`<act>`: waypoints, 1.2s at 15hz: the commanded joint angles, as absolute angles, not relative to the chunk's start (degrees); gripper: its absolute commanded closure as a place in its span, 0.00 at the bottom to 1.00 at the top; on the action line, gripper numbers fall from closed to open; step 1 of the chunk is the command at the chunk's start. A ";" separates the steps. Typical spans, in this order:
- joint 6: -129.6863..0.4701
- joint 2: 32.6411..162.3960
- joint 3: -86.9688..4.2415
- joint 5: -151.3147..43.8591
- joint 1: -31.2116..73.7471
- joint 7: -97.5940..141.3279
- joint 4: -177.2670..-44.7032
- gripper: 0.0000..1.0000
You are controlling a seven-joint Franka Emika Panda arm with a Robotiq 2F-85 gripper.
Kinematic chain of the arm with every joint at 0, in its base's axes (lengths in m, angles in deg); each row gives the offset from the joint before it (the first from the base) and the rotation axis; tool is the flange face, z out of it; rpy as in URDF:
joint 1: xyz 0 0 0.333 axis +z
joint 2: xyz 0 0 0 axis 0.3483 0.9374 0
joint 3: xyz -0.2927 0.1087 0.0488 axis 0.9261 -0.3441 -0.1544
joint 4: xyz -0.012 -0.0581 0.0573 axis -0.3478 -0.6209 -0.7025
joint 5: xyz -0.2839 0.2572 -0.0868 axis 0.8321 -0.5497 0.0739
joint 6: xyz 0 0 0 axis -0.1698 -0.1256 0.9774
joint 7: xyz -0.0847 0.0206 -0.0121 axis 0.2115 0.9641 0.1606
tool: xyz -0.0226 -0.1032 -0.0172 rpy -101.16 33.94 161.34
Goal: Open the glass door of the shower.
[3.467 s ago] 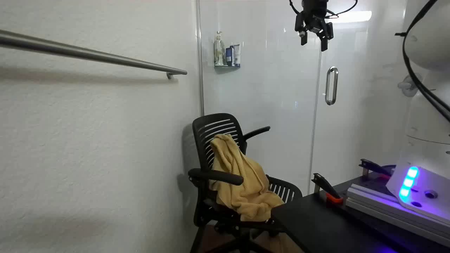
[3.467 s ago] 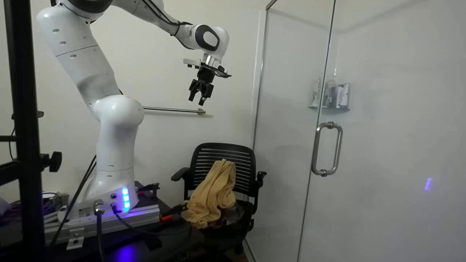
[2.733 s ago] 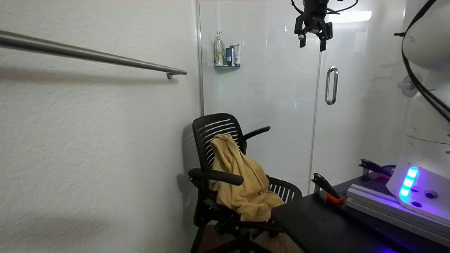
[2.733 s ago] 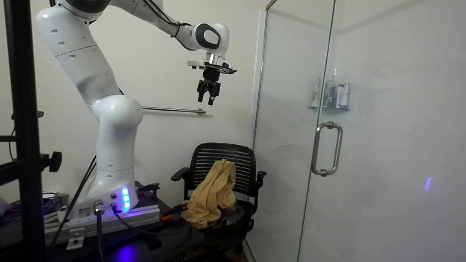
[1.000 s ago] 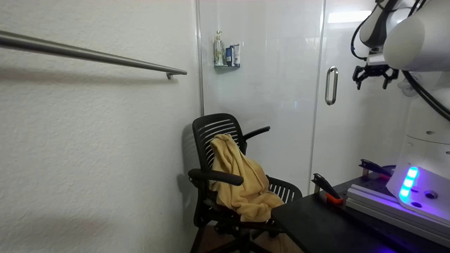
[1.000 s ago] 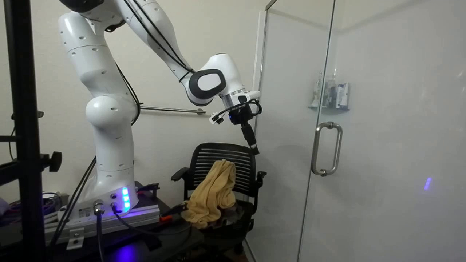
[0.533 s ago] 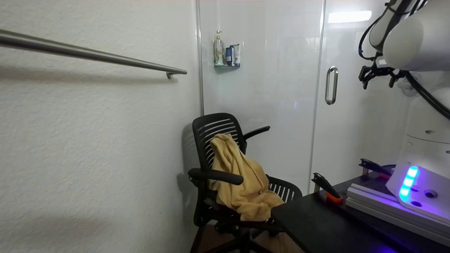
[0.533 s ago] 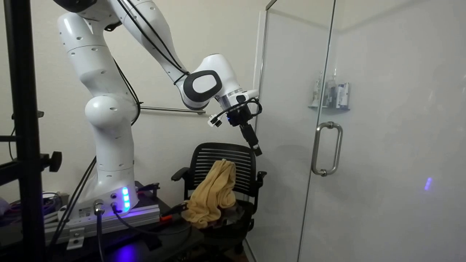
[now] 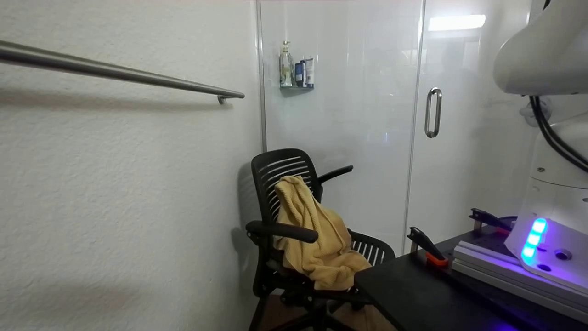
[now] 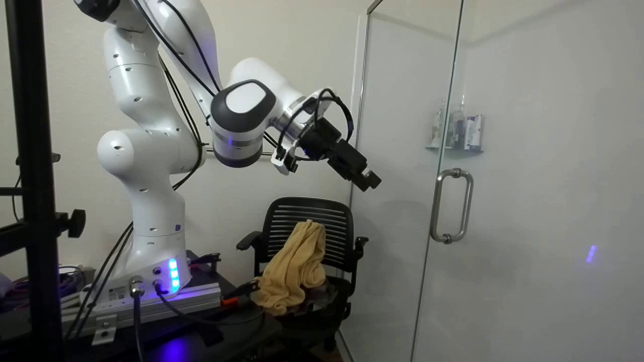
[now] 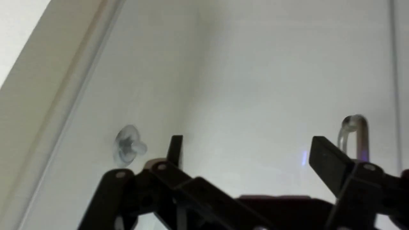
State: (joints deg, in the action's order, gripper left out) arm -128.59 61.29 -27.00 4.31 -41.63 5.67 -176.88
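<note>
Lower since the earlier frame, the tool (image 11: 247, 139) gapes wide, facing the glass door (image 10: 533, 171) — a black chair (image 9: 282, 230) with a yellow cloth (image 9: 328, 248) stands by the neighbouring panel (image 9: 353, 128). From the wrist, one finger (image 11: 330, 163) covers the bottom of the handle (image 11: 362, 137); in an exterior view the arm (image 9: 546, 55) hides the tool. Black bench (image 9: 418, 285), pale textured wall (image 9: 138, 184).

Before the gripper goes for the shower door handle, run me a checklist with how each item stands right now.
1. Gripper at the handle: not ok, apart in an exterior view.
2. Gripper open: ok, fingers apart, holding nothing.
3. Handle lined up between the fingers: not ok, partly hidden behind one finger in the wrist view.
4. Door shut: looks ok, its edge in line with the panel.
5. Chair outside the door's swing: cannot tell, the swing path doesn't show.
</note>
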 commanded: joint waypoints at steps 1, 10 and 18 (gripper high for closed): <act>-129.75 58.22 -15.68 1.60 -36.64 8.06 -177.71 0.00; -128.63 51.78 -2.30 14.80 -15.95 2.24 -178.94 0.00; -128.58 50.32 19.38 30.25 19.57 -5.05 -175.77 0.00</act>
State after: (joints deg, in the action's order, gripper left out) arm -128.58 46.70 19.83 34.06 8.11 -1.53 -177.28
